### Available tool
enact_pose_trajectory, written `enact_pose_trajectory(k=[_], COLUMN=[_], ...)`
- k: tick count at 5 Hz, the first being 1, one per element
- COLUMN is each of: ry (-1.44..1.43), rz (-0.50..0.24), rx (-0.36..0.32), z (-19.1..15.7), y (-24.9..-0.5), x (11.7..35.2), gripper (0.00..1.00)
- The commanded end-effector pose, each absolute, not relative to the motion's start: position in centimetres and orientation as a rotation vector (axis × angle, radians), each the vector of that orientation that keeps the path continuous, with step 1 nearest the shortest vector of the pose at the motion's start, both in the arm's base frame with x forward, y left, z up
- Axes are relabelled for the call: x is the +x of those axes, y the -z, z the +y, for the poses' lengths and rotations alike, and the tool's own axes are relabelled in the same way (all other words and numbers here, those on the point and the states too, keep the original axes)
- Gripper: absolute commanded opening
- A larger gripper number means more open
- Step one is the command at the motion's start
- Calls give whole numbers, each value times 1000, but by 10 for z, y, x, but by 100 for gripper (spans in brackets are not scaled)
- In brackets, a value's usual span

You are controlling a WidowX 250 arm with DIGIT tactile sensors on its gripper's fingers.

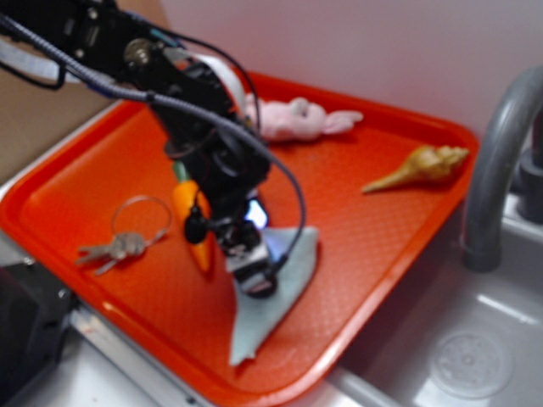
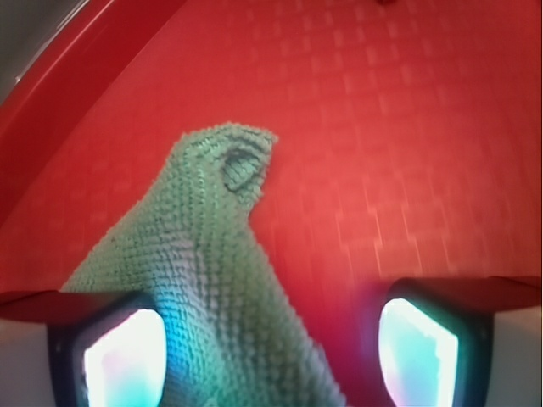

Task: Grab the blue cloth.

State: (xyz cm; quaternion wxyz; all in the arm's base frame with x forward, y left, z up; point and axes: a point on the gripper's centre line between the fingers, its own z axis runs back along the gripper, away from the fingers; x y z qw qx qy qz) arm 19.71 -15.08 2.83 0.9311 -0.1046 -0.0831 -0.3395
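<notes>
Nearest the exterior camera, the cloth's pointed end lies toward the front rim of the orange tray, with its wider part running back under the pincer. The arm reaches down from the upper left and stands over that wider part, probably to take the cloth where there is most fabric. A toy carrot lies just beside it on the left, keys further left, a pink plush rabbit and a shell near the far rim, all well clear of the cloth except the carrot. The tray sits by a sink with a grey tap.

From the wrist view, the pincer is spread, its glowing pads either side of the frame. The cloth runs up between them, lying closer to the left pad, pale blue-green, nubbly terry, narrowing to a curled tip. Whether the pads touch it cannot be told.
</notes>
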Motion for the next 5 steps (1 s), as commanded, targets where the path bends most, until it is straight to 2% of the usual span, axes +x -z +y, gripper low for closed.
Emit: enact_pose_trajectory(k=[1,2,3,4,5], ry=[782,771,662,419,167], rz=[-179,-171,-153,-153,-174], rx=[-213,-188,-143,-23,-39], z=[-181,-180,-164,-113,-56], y=[-34,-30,-35,-57,-98], x=[167,167,179,205,217], gripper=[0,0,0,0,0])
